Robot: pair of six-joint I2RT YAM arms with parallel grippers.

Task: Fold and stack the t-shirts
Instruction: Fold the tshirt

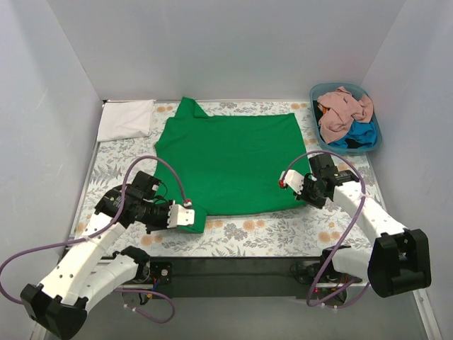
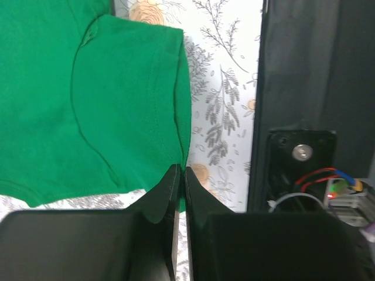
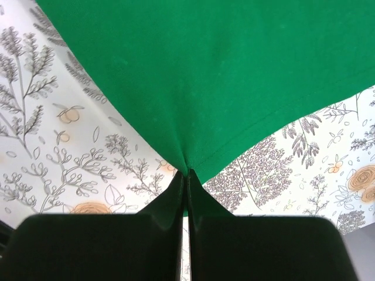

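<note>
A bright green t-shirt [image 1: 226, 159] lies spread flat on the floral table covering [image 1: 283, 230]. My left gripper [image 1: 190, 216] is at its near-left sleeve, shut on the sleeve's edge. In the left wrist view the green sleeve [image 2: 129, 105] runs into the closed left gripper [image 2: 181, 171]. My right gripper [image 1: 285, 181] is shut on the shirt's near-right hem. The right wrist view shows the green cloth [image 3: 222, 70] puckered to a point in the closed right gripper [image 3: 187, 173], lifted slightly off the covering.
A blue plastic tub [image 1: 375, 146] at the back right holds a salmon-pink shirt [image 1: 343, 112] and a blue shirt [image 1: 361, 133]. A folded white shirt [image 1: 126, 119] lies at the back left. The black table edge [image 2: 310, 70] is close beside the left gripper. White walls enclose three sides.
</note>
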